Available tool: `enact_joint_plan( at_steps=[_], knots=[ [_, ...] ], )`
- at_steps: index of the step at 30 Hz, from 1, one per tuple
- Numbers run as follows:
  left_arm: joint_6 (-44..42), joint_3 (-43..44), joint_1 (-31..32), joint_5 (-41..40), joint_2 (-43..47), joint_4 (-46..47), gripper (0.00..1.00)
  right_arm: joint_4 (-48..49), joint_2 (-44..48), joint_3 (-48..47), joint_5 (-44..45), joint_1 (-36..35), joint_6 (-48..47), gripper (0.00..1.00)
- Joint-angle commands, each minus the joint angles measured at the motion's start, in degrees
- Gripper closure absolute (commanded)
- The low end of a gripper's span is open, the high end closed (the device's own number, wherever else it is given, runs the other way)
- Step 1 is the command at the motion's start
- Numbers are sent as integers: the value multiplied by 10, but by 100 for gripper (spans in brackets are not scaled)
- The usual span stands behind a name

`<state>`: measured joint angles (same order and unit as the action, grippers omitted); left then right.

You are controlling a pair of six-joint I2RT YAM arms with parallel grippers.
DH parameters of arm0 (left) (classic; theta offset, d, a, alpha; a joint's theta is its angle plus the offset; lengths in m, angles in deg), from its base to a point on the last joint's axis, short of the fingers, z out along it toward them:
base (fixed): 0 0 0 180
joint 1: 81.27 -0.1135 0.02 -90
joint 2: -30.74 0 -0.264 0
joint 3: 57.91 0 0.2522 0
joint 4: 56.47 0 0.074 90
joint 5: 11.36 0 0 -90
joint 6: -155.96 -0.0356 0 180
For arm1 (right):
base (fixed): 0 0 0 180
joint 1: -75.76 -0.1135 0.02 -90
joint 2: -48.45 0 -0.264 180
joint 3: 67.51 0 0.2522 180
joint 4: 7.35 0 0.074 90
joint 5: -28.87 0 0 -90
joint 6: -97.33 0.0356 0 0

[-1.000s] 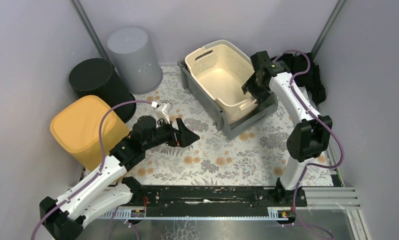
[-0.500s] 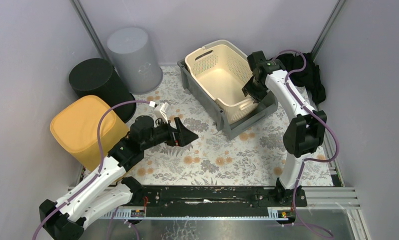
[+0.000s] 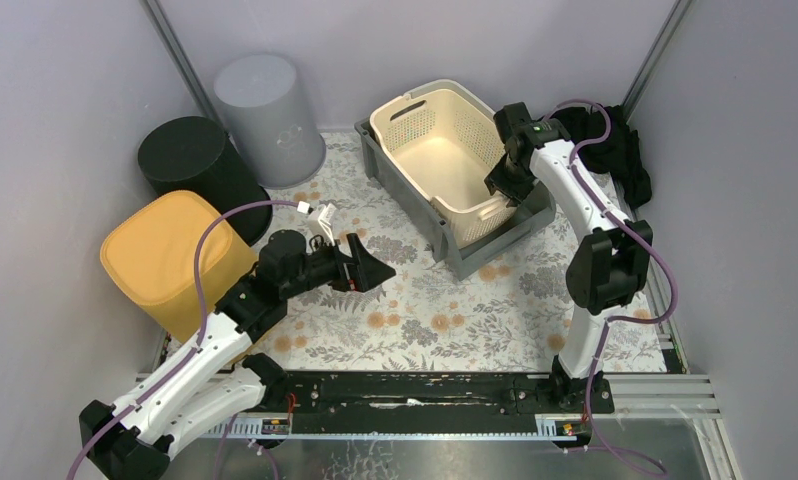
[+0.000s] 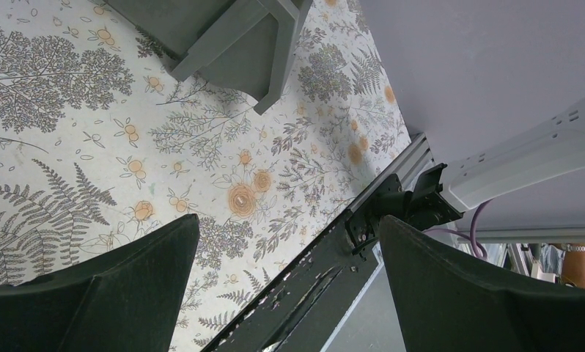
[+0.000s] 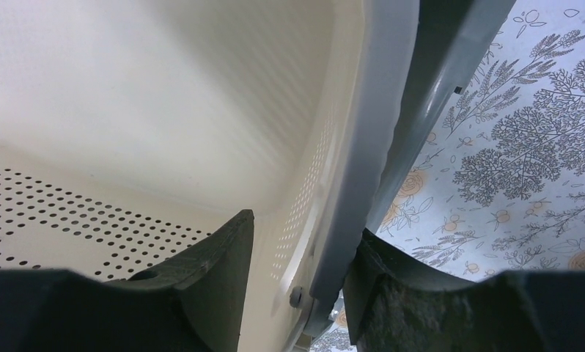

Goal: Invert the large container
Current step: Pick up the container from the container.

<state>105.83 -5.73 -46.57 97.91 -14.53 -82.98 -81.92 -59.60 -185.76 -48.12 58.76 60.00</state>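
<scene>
Right gripper [image 5: 304, 253] is seen partly closed and closing over the cream basket's wall alone: one finger [image 5: 216, 279] is set inside the cream basket [image 3: 440, 150] against its perforated side, and the other finger is just outside the basket's wall, inside the large grey container [image 3: 495, 245]. The wall is not yet pinched between the jaws, with a gap still visible in the right wrist view. From the top view, the grip is placed on the near short side of the basket, near its front right corner, with the right arm reaching in from above. The large grey container is seen upright, mouth up, at the back of the floral mat [image 3: 425, 300], turned at an angle to the mat's edges; the cream basket is nested inside it and sits tilted, its far rim raised well above the grey rim. Nothing is turned over yet. Left gripper [image 3: 377, 270] is held fully open and empty, hovering well above the middle of the mat and touching nothing. It is pointed toward the container's near corner, which is seen in the left wrist view well apart from the fingers, with bare mat between them.
</scene>
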Motion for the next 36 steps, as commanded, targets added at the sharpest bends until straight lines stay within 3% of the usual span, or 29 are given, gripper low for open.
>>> enact_joint_plan(
  at_steps=[1,8,12,15,16,36],
  knots=[
    [-13,-7,-6,12,3,24,0,5,-8,0,19,-5,-8,50],
    [-15,-7,-11,16,0,24,0,9,-8,13,17,-4,-13,58],
    [-15,-6,-13,18,-1,23,0,16,-6,21,13,-4,-16,74],
    [-16,-5,-14,19,1,20,0,21,-6,21,6,-4,-16,98],
    [-17,-5,-15,18,2,19,0,21,-5,20,4,-3,-16,100],
    [-21,27,-18,6,4,-8,0,108,118,15,-6,-1,13,100]
  ],
)
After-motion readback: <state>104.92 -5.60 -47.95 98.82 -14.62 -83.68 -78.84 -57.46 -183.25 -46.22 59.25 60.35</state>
